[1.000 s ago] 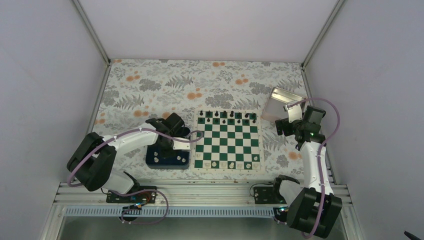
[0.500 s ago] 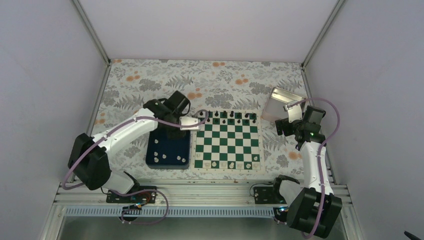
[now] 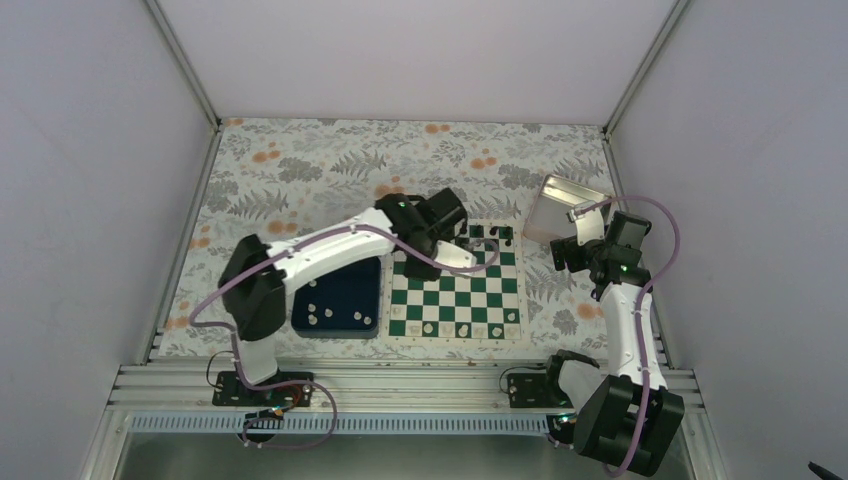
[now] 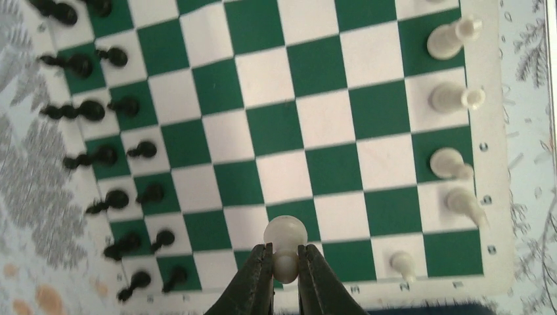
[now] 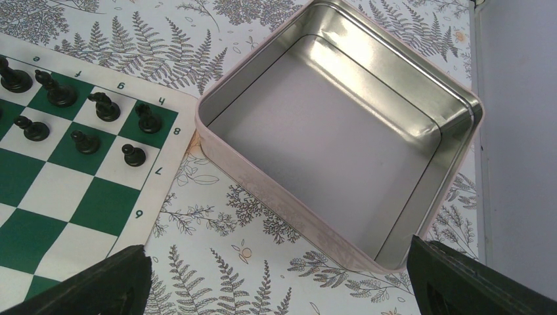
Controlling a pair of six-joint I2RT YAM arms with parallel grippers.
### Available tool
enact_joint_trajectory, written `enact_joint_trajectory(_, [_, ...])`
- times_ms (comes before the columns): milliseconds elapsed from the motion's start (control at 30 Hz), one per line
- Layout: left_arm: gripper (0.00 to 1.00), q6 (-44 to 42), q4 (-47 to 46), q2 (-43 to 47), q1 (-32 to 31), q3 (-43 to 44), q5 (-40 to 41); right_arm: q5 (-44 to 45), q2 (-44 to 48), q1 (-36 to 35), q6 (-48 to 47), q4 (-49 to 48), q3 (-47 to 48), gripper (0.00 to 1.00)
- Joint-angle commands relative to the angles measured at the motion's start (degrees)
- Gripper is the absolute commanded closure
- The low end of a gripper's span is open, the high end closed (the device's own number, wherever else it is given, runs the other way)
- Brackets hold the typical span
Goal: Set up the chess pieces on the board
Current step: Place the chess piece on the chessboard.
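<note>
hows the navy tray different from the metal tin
The navy tray is dark blue and holds a few white chess pieces; the metal tin is shiny and empty. The tray sits left of the board, the tin by its far right corner. Both are square.

Both arms share one build. The left arm (image 3: 330,242) and right arm (image 3: 628,325) have smooth white shells on the long links, chunky black housings at the joints and black bases (image 3: 262,390). A lilac cable (image 3: 677,240) loops loosely along each. A small green light (image 3: 622,268) glows on the right arm. The left gripper (image 4: 284,251) has slim, dark, tapering fingers (image 4: 259,279); the right gripper (image 5: 276,262) has the same ones (image 5: 98,282), spread wide.
</note>
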State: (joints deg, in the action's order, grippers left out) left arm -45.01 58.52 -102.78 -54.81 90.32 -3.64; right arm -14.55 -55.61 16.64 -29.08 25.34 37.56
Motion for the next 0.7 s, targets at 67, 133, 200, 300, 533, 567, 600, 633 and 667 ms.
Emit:
enact_joint_trajectory(67, [0.89,-1.8,2.2,-8.5,-4.0,7.6,-1.3,-0.9,-0.1,0.6,-0.2,-0.2,0.6,0.0])
enact_joint_trajectory(133, [0.89,-1.9,2.9,-10.7,-4.9,9.1,-1.8,-1.1,-0.1,0.6,-0.3,-0.1,0.7,0.0])
enact_joint_trajectory(200, [0.89,-1.9,3.6,-12.5,-5.9,9.7,-2.0,-1.2,-0.1,0.7,-0.3,0.0,0.7,0.0])
enact_joint_trajectory(300, [0.89,-1.8,3.1,-14.1,-6.9,8.6,-2.1,-1.4,-0.1,0.6,-0.3,0.0,0.6,0.0])
enact_joint_trajectory(533, [0.89,-1.6,1.6,-16.1,-7.8,5.5,-1.8,-1.5,0.2,0.6,-0.4,0.0,0.7,0.0])
enact_joint_trajectory(567, [0.89,-1.5,1.3,-16.2,-8.0,5.3,-1.7,-1.5,0.2,0.6,-0.4,0.0,0.6,0.0])
enact_joint_trajectory(600, [0.89,-1.5,1.2,-16.5,-8.1,5.0,-1.7,-1.6,0.2,0.7,-0.4,0.1,0.7,0.0])
enact_joint_trajectory(633, [0.89,-1.5,1.2,-16.7,-8.2,5.0,-1.6,-1.6,0.2,0.6,-0.4,0.1,0.7,0.0])
enact_joint_trajectory(667, [0.89,-1.5,1.2,-17.0,-8.3,5.0,-1.6,-1.6,0.2,0.6,-0.4,0.0,0.6,0.0])
